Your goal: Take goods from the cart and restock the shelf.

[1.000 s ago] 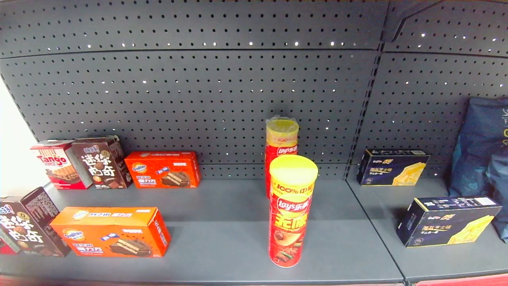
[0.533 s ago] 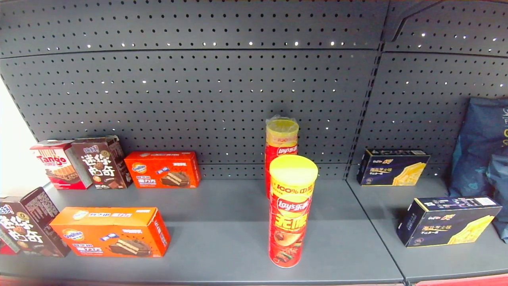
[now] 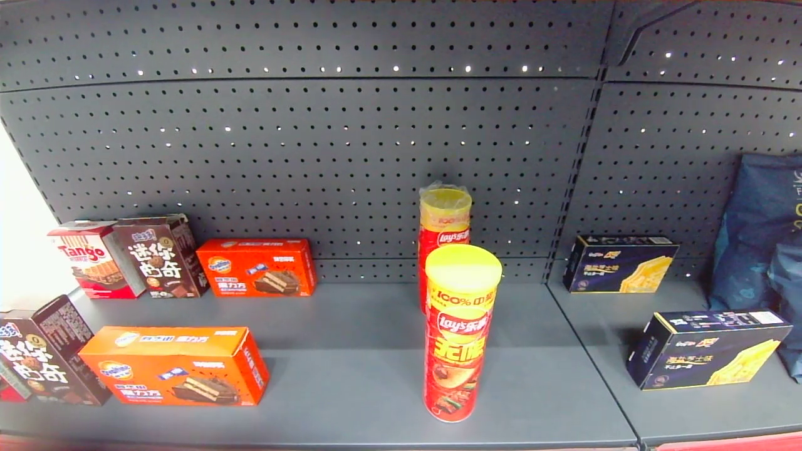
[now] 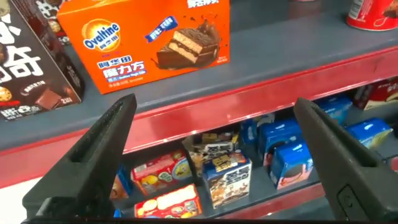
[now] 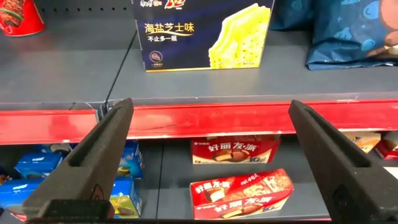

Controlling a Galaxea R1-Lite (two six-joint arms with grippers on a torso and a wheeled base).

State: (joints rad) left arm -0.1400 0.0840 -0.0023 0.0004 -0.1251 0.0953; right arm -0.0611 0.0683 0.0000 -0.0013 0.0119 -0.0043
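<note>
The tall red cylindrical chip can with a yellow lid point(image 3: 462, 332) stands upright on the dark grey metal shelf point(image 3: 351, 382); a second matching can point(image 3: 443, 228) stands just behind it; a flat orange cardboard box point(image 3: 178, 366) lies to its left, a navy cardboard box point(image 3: 708, 347) to its right; the left end effector point(image 4: 214, 102) hangs empty, fingers spread wide, in front of and left of the can; the right end effector point(image 5: 209, 104), likewise spread and empty, is in front and to the can's right.
</note>
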